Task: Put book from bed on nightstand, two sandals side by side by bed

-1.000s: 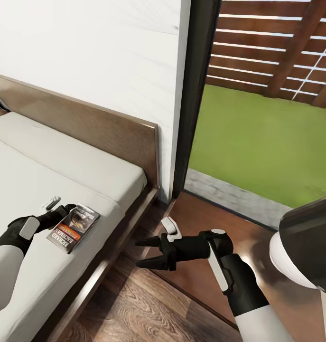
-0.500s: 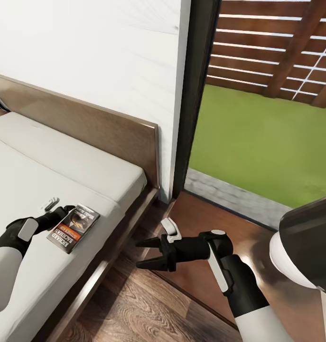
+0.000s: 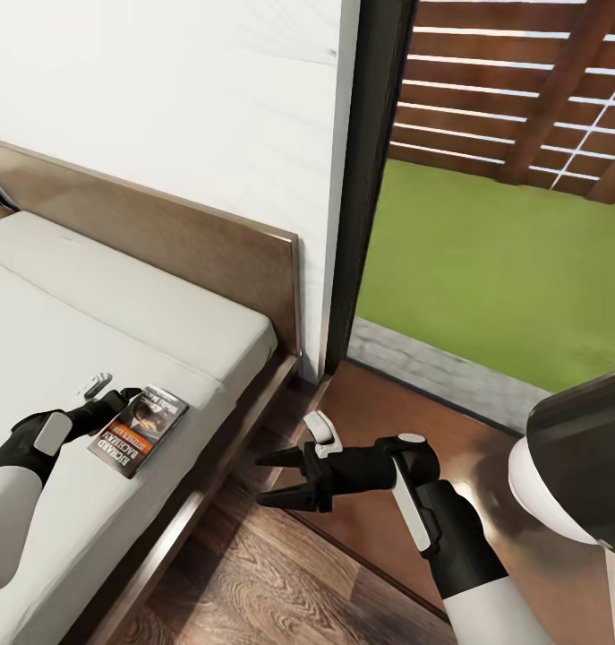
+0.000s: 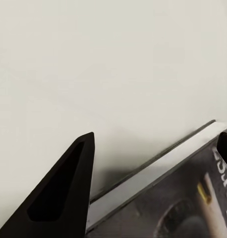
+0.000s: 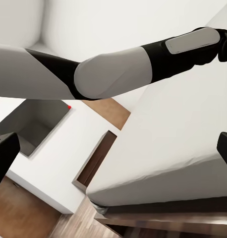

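Item: bedroom scene, head view. Paperback book (image 3: 139,429) lay flat on the off-white mattress of the bed (image 3: 164,313), lower left of frame, near the mattress's right edge, cover up with orange band visible.

Left gripper (image 3: 126,395): at the book's upper left edge, low over the mattress. In the left wrist view one dark finger (image 4: 61,191) stood on the mattress side of the book's (image 4: 178,198) edge and the tip of the other showed at frame right above the cover; jaws therefore spread, straddling that edge, not closed on it.

Right gripper (image 3: 280,477): lower centre of frame, above the wood-plank floor (image 3: 253,582) beside the bed frame; both fingers splayed wide, empty.

Nightstand (image 3: 405,448): glossy reddish-brown top, lower centre right, beside the headboard (image 3: 209,251).

Sandals: none noted.

Handling note (judgement): step in hand was the pinch on the book. A thin paperback lying flat offers little edge; the lower finger would need to slide under the cover side, pressing into the soft mattress, before closing, lest the book skid away
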{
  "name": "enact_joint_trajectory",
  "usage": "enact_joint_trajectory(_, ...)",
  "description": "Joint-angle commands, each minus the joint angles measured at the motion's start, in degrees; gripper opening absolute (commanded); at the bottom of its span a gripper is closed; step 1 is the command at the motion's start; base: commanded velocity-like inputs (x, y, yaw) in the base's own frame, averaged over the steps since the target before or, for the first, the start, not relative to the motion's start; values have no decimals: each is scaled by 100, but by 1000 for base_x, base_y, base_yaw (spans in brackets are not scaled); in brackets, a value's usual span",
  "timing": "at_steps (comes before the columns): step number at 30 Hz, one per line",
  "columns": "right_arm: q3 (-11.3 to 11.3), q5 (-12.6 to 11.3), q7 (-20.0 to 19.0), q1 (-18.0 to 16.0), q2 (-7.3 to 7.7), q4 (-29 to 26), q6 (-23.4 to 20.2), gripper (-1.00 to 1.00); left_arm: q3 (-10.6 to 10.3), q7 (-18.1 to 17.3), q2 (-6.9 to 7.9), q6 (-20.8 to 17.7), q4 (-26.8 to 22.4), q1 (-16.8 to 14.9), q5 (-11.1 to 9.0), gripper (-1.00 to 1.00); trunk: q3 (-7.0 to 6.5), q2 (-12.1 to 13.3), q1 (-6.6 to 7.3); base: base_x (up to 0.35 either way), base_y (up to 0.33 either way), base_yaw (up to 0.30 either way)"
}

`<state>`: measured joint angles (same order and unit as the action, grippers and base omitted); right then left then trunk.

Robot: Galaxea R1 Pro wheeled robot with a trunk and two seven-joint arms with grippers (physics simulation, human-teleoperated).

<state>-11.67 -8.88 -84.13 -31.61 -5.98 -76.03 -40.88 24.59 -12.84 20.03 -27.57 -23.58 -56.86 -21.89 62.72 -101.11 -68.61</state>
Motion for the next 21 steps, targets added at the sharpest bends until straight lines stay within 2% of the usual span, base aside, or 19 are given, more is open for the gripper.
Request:
enact_joint_trajectory(1, -2, -19, -7, -3, 0, 0, -60, 100, 28, -8, -2, -65, 3, 0, 1, 100, 4, -1, 0, 0, 0, 0)
enact_joint_trajectory(21, -2, -20, -7, -3, 0, 0, -60, 100, 28, -8, -7, -65, 12, 0, 1, 100, 4, -1, 0, 0, 0, 0)
